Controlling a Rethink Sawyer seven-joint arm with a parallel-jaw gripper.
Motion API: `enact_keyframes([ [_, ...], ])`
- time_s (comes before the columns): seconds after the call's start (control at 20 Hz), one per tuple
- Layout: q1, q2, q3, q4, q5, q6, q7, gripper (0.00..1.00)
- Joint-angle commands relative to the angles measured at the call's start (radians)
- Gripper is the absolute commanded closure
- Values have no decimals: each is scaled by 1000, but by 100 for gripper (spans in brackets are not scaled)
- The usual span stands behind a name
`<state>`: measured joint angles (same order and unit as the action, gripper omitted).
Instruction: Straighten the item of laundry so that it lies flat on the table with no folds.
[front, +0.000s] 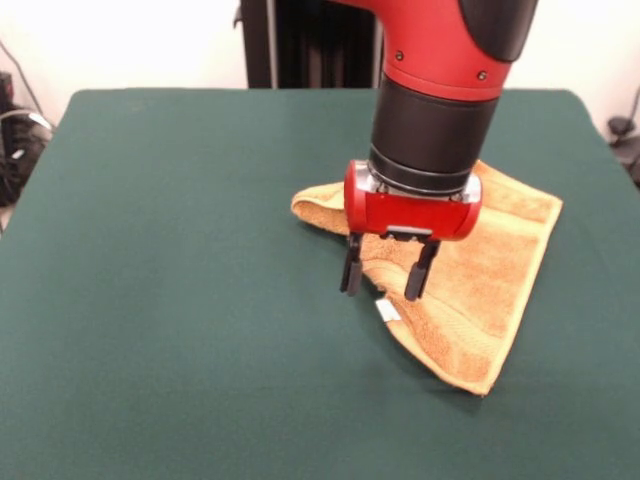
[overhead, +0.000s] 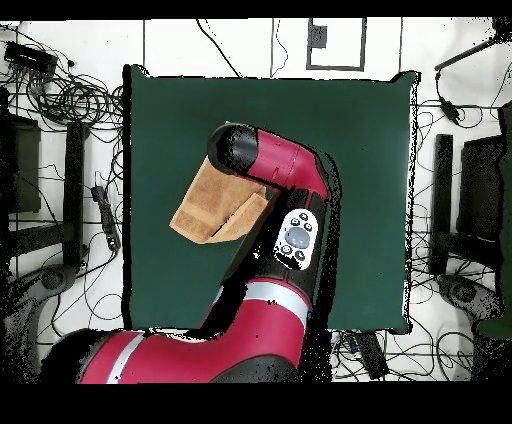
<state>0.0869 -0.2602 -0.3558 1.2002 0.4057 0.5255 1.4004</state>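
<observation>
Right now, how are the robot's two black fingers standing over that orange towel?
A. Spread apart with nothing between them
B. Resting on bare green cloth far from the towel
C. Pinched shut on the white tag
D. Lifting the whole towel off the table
A. In the front view the gripper hangs over the towel with its fingers apart and a clear gap between them; the white tag lies free just below, and the towel lies folded on the table.

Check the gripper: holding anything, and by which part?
Nothing held. The gripper is open, fingers apart just above the towel, near its folded edge by the white tag.
</observation>
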Motion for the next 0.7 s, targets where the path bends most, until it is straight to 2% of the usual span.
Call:
enact_keyframes([
  [0.05, 11, 13, 137, 137, 29, -31, 261, 0],
  [0.7, 4, 15, 138, 138, 12, -52, 238, 0],
])
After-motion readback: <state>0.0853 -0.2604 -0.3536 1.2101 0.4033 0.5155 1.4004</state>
